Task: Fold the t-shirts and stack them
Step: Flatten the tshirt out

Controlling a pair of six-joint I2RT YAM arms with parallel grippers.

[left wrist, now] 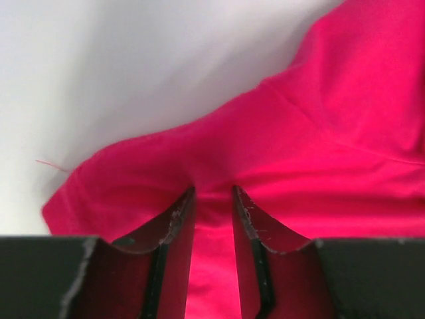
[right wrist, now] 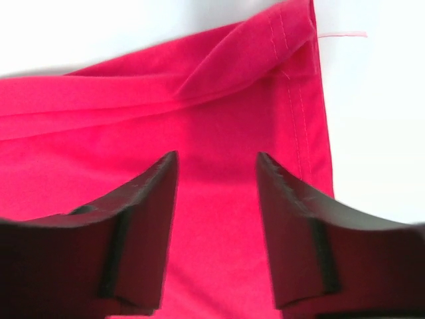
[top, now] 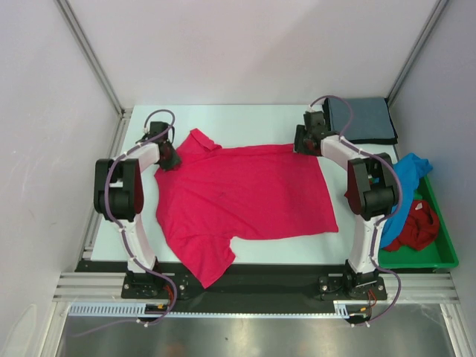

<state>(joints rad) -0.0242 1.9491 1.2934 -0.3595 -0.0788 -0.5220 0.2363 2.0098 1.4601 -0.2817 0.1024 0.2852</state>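
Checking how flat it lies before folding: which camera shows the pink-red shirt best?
The top external view: the whole pink-red shirt is in frame, spread out, with its full outline visible. The left wrist view shows only a puckered edge at the left fingers; the right wrist view shows only a hemmed corner.

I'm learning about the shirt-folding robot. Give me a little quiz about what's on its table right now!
1. True or false: the pink-red t-shirt lies spread out on the table.
2. Where is the bright blue t-shirt? A: in the green tray. B: folded on the table. C: under the pink-red t-shirt.
3. Fill in: the folded t-shirt in the far right corner is ___ in colour.
Key: 1 true; 2 A; 3 grey-blue.
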